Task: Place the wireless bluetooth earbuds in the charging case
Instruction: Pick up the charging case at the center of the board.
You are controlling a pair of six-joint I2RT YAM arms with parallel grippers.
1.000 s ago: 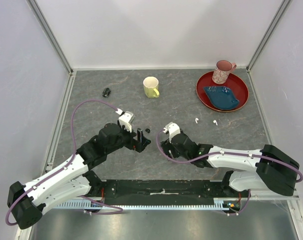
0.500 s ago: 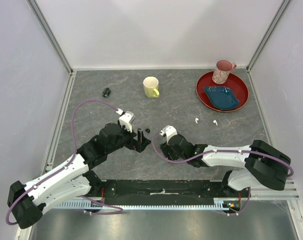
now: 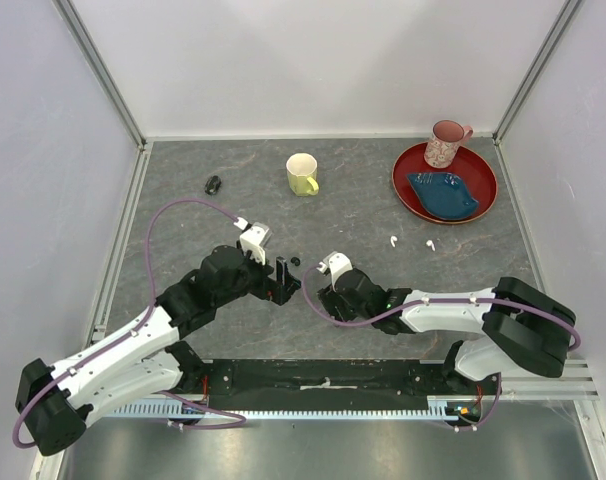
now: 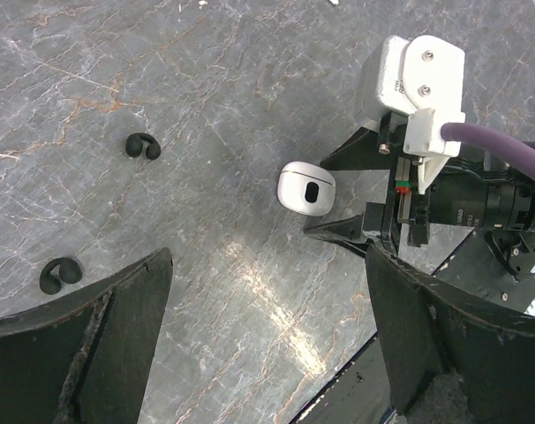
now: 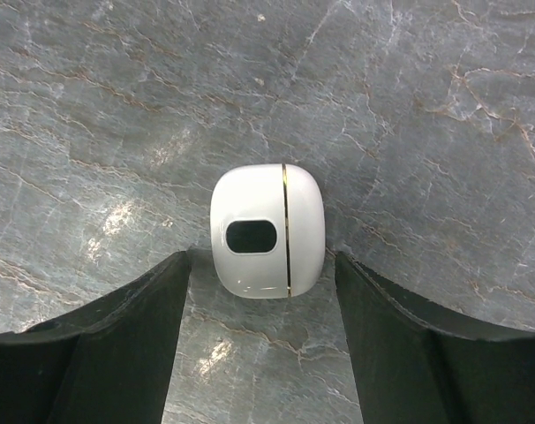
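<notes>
Your right hand (image 5: 263,258) straddles the white charging case (image 5: 266,231), jaws open, not clamped on it. Your left hand (image 4: 267,256) hangs wide open and empty.

From above, the white case (image 5: 267,231) is hidden beneath the right pincer (image 3: 313,291), nearer than the yellow mug (image 3: 302,174). Right of the mug two white earbuds (image 3: 393,241) are mere specks; left of it a dark lump (image 3: 213,184) is too small to identify. Both wrist views crop the fingers (image 5: 100,353).
</notes>
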